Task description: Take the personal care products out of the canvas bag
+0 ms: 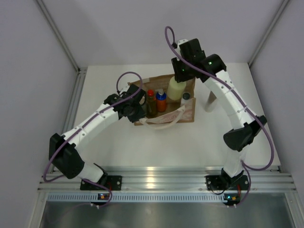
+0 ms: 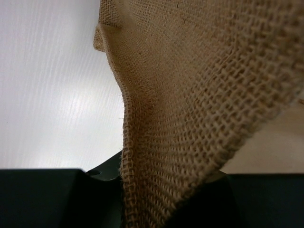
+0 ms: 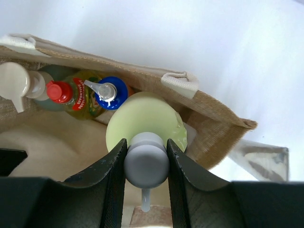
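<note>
The brown canvas bag (image 1: 187,111) stands at mid-table with its mouth up and white rope handles hanging over the front. My right gripper (image 3: 146,161) is shut on the white cap of the pale-yellow bottle (image 3: 142,121), which is being lifted out at the bag's right end (image 1: 175,90). Beside it in the bag are an amber red-capped bottle (image 3: 59,91), an orange-blue bottle (image 3: 107,92) and a pale pump head (image 3: 14,81). My left gripper (image 2: 159,194) is shut on the woven fabric (image 2: 190,95) of the bag's left edge (image 1: 138,105).
A pale grey item (image 1: 210,100) stands on the white table just right of the bag, under my right arm. A dark cap (image 1: 185,96) shows in the bag by the yellow bottle. Metal rails frame the table's left side and near edge.
</note>
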`<state>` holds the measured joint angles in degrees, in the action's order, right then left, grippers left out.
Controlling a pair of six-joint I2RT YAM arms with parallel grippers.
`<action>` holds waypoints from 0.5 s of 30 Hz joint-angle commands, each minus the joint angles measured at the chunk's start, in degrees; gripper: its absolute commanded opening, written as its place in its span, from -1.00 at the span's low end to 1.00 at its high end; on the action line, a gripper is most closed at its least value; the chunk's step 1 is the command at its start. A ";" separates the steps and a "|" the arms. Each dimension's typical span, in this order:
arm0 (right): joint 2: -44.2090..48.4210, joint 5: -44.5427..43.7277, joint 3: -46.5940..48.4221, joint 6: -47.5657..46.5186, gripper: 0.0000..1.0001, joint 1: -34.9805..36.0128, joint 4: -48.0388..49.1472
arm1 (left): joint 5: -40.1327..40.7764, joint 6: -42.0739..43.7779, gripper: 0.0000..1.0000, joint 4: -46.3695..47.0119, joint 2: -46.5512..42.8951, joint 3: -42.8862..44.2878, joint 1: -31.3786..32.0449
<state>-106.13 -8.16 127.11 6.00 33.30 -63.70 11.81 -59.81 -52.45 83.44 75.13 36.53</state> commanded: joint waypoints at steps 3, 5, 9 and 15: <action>6.19 -4.75 7.71 -1.96 -1.00 -0.60 -0.46 | 0.84 0.57 -0.37 -0.90 0.85 1.77 -0.15; 7.25 -5.81 8.85 -1.78 -1.00 -0.60 -0.81 | 0.67 0.40 -0.37 -0.90 0.94 1.68 -0.15; 9.62 -7.83 10.00 -1.69 -1.00 -0.60 -1.51 | 0.58 0.40 -0.37 -0.90 1.11 1.68 -0.15; 13.66 -10.64 10.09 -1.34 -1.00 -0.69 -1.78 | 0.23 0.05 -0.38 -0.90 1.20 1.51 -0.06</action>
<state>-99.31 -14.46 131.79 4.97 33.30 -69.91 11.86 -59.83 -52.53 83.90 75.44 36.53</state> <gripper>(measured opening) 0.332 0.315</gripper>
